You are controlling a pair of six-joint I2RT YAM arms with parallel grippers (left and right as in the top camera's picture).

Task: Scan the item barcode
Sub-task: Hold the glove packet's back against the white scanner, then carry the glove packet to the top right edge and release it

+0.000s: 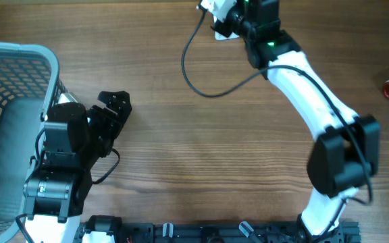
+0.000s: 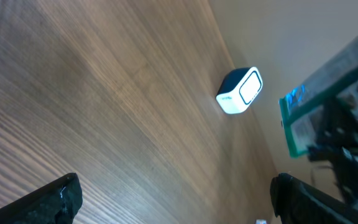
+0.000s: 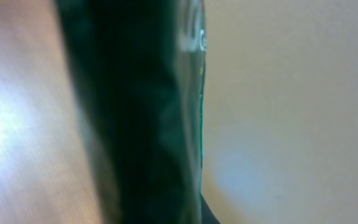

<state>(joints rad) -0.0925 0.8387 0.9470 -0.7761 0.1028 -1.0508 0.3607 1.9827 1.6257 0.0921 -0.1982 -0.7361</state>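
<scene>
Near the scanner [image 2: 241, 91], right pincer [image 1: 229, 21] holds a green, apparently labelled packet [image 2: 325, 102].

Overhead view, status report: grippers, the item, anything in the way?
Left gripper open, empty, beside basket. Right gripper shut on green packet, held near scanner. Nothing seen between packet and scanner.

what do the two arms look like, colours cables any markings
Both pair white links with boxy black joint housings. The right arm has a long white curved link, a small green light near its wrist and a thin black cable trailing off it. The left arm has a grey plate, a short black cable and an all-black tool with two chunky fingers.
</scene>
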